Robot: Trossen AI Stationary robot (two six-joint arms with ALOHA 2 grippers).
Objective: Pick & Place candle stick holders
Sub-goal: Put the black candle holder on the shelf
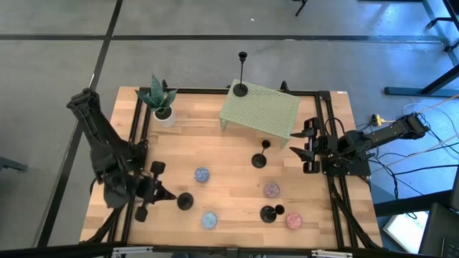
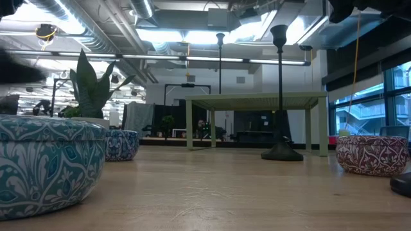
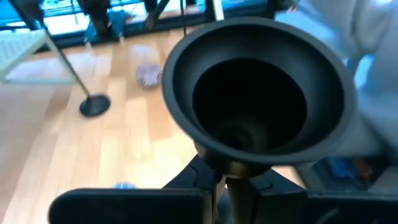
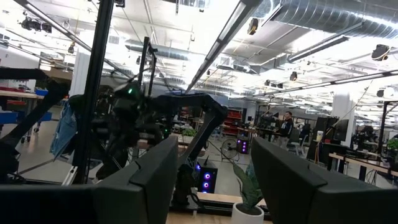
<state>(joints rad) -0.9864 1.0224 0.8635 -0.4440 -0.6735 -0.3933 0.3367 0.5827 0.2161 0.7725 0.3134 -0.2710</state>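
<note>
My left gripper (image 1: 168, 195) is near the table's front left, shut on a black candlestick (image 1: 184, 201). Its cup top (image 3: 255, 93) fills the left wrist view. A tall candlestick (image 1: 241, 87) stands by its base on the green perforated stand (image 1: 262, 111). A second candlestick (image 1: 259, 159) stands on the table in front of the stand, and a third (image 1: 269, 213) stands near the front edge. My right gripper (image 1: 305, 150) is open and empty at the table's right edge; its fingers also show in the right wrist view (image 4: 214, 180). My left gripper pinches the candlestick's thin stem (image 3: 239, 186) just below the cup, between its two fingers. The fingers come from the table's left side and lie across the stem. The cup stands above the fingers. The base is hidden, so I cannot tell whether it rests on the table.
Small patterned tins sit on the table: blue ones (image 1: 201, 174) (image 1: 209, 220), a purple one (image 1: 271, 190) and a red one (image 1: 293, 221). A potted plant (image 1: 163, 111) stands at the back left. A black frame rail (image 1: 136, 129) runs around the table's edges.
</note>
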